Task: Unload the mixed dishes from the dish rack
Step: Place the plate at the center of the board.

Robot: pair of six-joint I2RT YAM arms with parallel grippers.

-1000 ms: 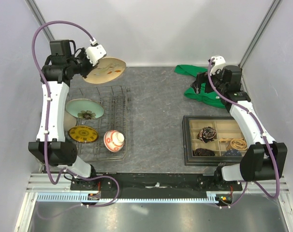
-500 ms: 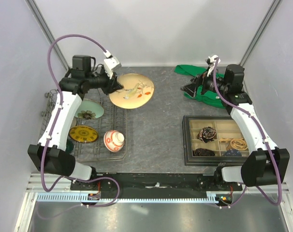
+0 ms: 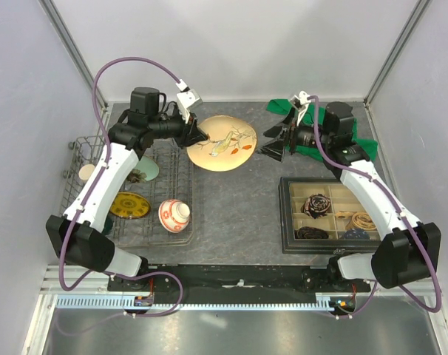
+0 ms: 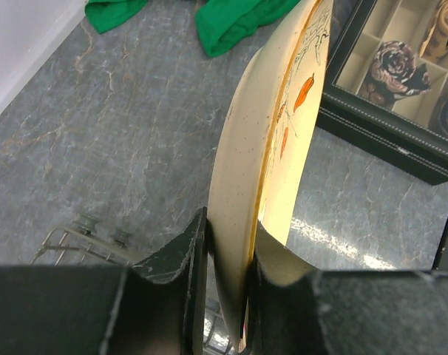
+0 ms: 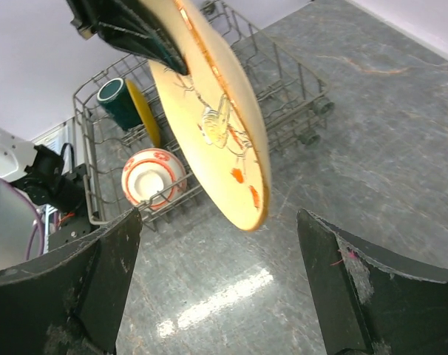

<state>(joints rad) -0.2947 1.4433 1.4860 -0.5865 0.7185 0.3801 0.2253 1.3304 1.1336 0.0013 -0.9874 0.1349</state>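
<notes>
Left gripper (image 3: 197, 135) is pinching the rim of a round cream plate with orange and green painted decoration (image 3: 224, 144), one finger on each face, as the left wrist view confirms (image 4: 230, 244). The plate (image 4: 272, 148) is held clear of the grey marbled worktop (image 3: 239, 200), tilted, above the mid-rear area just right of the large grey wire dish rack (image 3: 185, 185). Right gripper (image 3: 276, 144) faces the plate's free edge from the right with its fingers spread wide; in the right wrist view (image 5: 220, 251) the plate (image 5: 216, 126) hangs between them without contact. The rack occupies the left side of the worktop and holds a red-and-white patterned bowl (image 3: 174, 215) near its front right corner, a yellow-gold patterned plate (image 3: 128, 205) to the bowl's left, and a pale green plate (image 3: 146, 171) partly hidden under the left arm. A dark green mug (image 5: 120, 102) shows at the rack's front left. A black compartmented tray (image 3: 287, 214) sits at the front right, with a green cloth (image 3: 361, 144) at the rear right.
</notes>
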